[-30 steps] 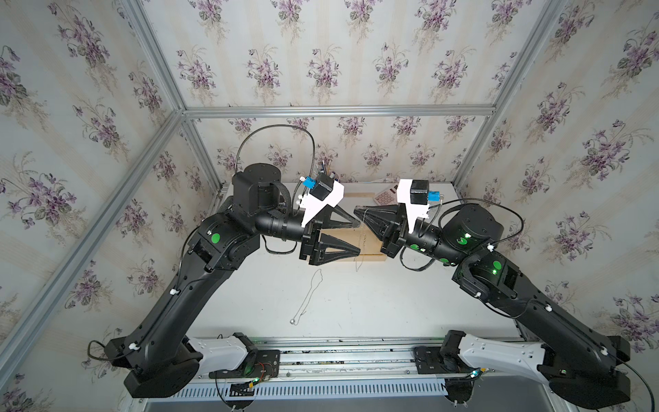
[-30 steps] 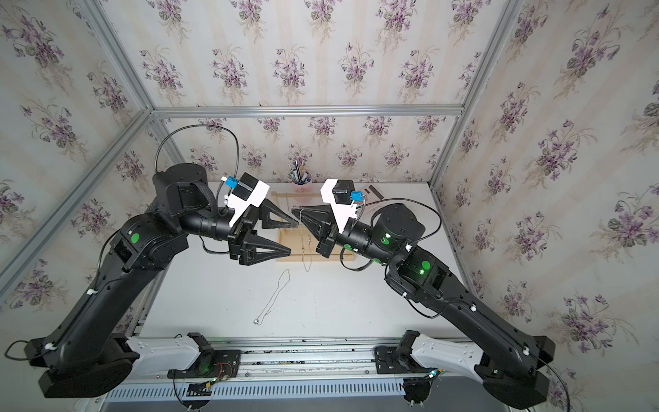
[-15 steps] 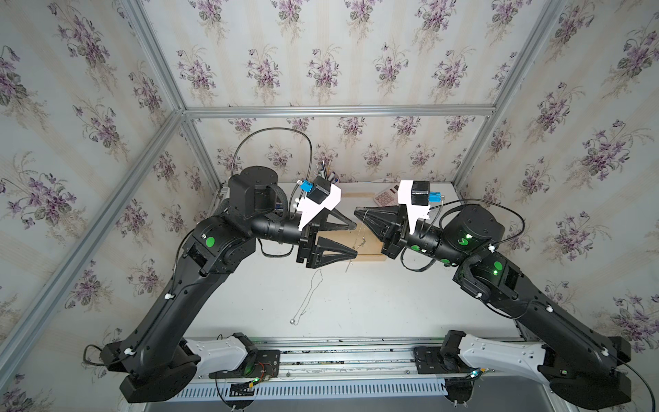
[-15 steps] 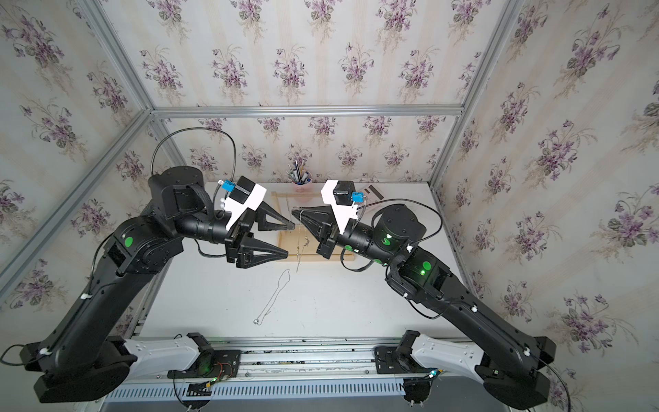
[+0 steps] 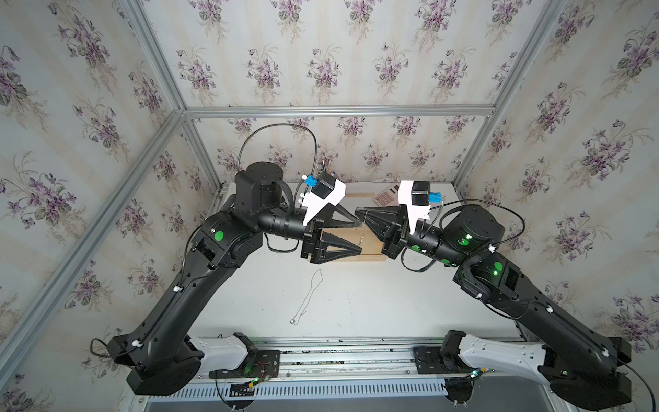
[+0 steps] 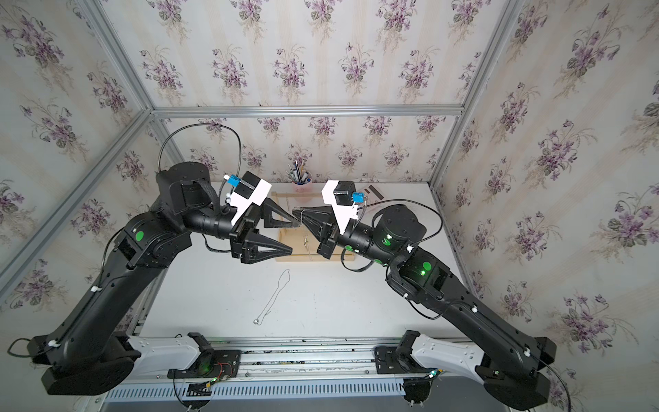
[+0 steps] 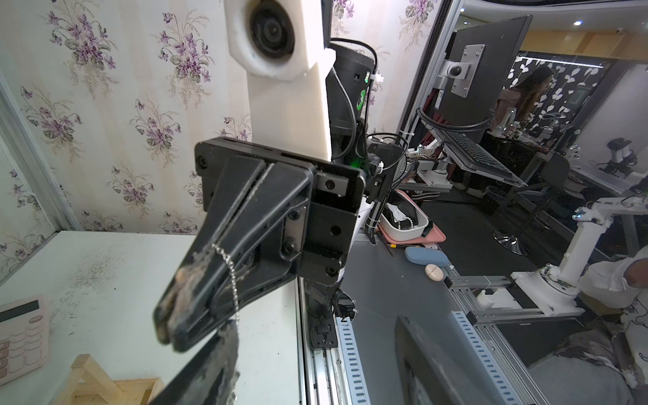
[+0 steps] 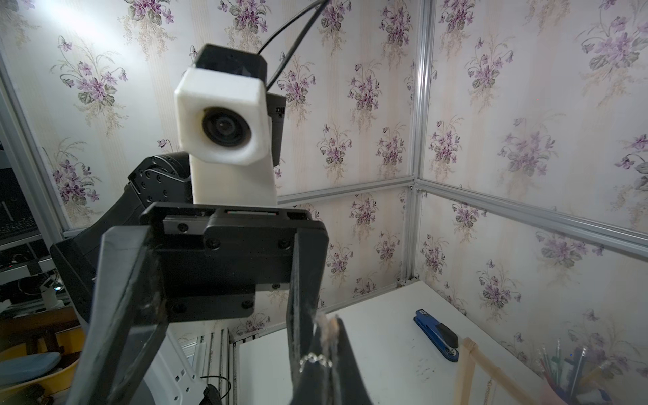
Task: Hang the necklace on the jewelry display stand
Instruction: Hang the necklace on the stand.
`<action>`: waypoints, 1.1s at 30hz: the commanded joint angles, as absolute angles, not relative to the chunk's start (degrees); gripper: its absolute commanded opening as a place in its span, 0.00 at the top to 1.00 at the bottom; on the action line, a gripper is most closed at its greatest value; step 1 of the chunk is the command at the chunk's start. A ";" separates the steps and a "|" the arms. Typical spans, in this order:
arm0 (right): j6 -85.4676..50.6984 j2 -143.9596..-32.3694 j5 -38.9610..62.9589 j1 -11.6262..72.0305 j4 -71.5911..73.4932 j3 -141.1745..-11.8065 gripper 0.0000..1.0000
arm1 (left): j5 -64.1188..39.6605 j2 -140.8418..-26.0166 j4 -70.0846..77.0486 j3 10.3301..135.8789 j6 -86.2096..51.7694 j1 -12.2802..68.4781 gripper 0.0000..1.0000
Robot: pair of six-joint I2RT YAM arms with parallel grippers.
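Left wrist view: right tool (image 7: 169,331) clamped on necklace (image 7: 230,271); left tool (image 5: 358,235) apart; calculator (image 7: 21,333) near stand (image 7: 89,377).

Left gripper (image 5: 357,234) jaws apart; right gripper (image 5: 358,211) pinched closed; tips near, facing.

The stand (image 5: 371,247) is sitting mid-table, towards the back. A necklace (image 5: 308,298) is lying on the table (image 5: 392,303) in front of it. A chain (image 7: 230,275) is hanging from the right gripper (image 5: 357,211) above it. A pen cup (image 6: 302,185) is standing behind.
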State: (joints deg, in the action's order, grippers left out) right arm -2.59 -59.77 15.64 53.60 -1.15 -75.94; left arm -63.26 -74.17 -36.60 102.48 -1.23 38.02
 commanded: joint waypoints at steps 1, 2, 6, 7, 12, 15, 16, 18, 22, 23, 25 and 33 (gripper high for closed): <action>-2.02 -59.76 15.93 53.62 0.53 -75.92 1.00 | -65.44 -74.87 -33.91 102.78 -2.56 38.12 0.28; -1.94 -59.78 16.08 53.62 0.68 -76.02 1.00 | -65.55 -75.12 -33.75 102.83 -2.58 38.06 0.28; -1.68 -60.04 16.37 53.61 0.83 -76.38 1.00 | -66.09 -75.54 -33.23 102.83 -3.08 38.08 0.28; -1.63 -60.09 16.40 53.66 0.88 -76.29 1.00 | -66.13 -75.50 -33.07 102.83 -3.21 38.10 0.28; -1.50 -60.14 16.09 53.60 1.18 -75.85 1.00 | -67.03 -75.72 -32.38 102.37 -3.93 38.14 0.28; -1.24 -60.28 15.47 53.62 1.25 -75.68 1.00 | -67.80 -75.85 -32.17 102.13 -4.10 38.14 0.28; -1.15 -60.28 15.38 53.61 1.27 -75.67 1.00 | -68.00 -75.85 -32.02 102.05 -4.20 38.14 0.28; -0.92 -60.38 15.08 53.61 1.33 -75.67 1.00 | -68.63 -75.93 -31.66 101.79 -4.58 38.23 0.28; -0.70 -60.99 15.12 53.61 1.47 -75.95 1.00 | -69.16 -76.37 -31.40 101.75 -5.18 38.36 0.27; -0.69 -61.16 15.17 53.61 1.49 -76.02 1.00 | -69.26 -76.46 -31.38 101.71 -5.11 38.32 0.27; -0.53 -61.37 15.06 53.66 1.58 -76.03 1.00 | -69.26 -76.38 -31.18 101.58 -5.27 38.42 0.27; -0.05 -61.53 13.89 53.61 1.85 -76.03 1.00 | -69.80 -76.38 -31.44 101.46 -5.49 38.66 0.27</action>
